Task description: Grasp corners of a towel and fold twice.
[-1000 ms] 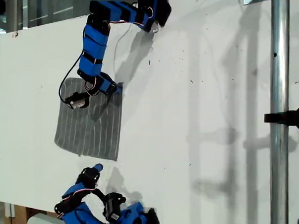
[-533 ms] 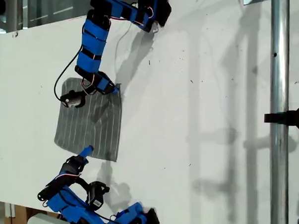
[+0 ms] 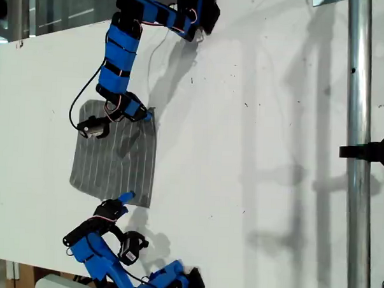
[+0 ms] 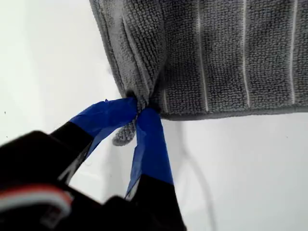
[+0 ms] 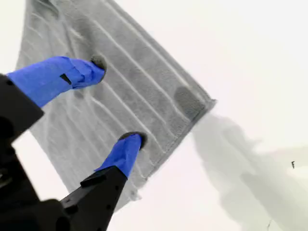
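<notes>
Gripping claw: my first gripper (image 4: 141,108) has its two blue tips squeezed together on a bunched fold of the towel (image 4: 231,53), right at the cloth's near edge.
Pinched spot: you see the fabric gathered into pleats just ahead of the tips, and a small nub of cloth (image 4: 124,137) pokes out on the claw's own side of the pinch.
Towel from that claw: the grey striped cloth spreads away beyond the tips, its pale stripes running straight off from the claw.
Spread claw: my second gripper (image 5: 117,103) has its jaws wide apart, with nothing between them but flat cloth.
Its tips: both sit over the towel (image 5: 144,62); you cannot tell whether they press on it or hang just above.
Free corner: one towel corner (image 5: 207,102) lies just beyond the spread claw, flat on the table.
Overview, first claw: in the exterior view my first gripper (image 3: 123,197) meets the towel's (image 3: 115,160) edge nearest that arm's base.
Overview, second claw: my second gripper (image 3: 145,115) is at the opposite edge, the cloth lying flat between the two claws.
Surface: the white table (image 3: 255,153) carries the towel.
</notes>
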Robot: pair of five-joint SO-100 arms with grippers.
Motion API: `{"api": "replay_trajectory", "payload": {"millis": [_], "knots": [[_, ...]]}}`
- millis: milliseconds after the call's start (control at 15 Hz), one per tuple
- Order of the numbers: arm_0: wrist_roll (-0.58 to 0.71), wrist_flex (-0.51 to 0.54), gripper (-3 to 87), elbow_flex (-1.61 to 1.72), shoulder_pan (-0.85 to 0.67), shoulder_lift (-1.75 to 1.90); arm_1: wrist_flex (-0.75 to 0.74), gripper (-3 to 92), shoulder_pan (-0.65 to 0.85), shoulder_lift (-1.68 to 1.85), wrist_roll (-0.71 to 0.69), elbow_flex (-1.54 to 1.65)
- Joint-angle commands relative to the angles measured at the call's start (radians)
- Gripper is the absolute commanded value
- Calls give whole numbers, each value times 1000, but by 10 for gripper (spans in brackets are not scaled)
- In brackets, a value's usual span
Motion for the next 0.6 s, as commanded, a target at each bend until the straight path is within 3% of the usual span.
{"api": "replay_trajectory", "payload": {"millis": [0, 200, 533], "knots": [[-18, -133, 245, 86, -6, -3, -9, -2, -9, 97, 8, -8], [-52, -229, 247, 110, -21, -95, -11, -2, -14, 114, 8, 3], [-55, -276, 242, 87, -48, -218, -15, -2, -14, 156, 8, 40]]}}
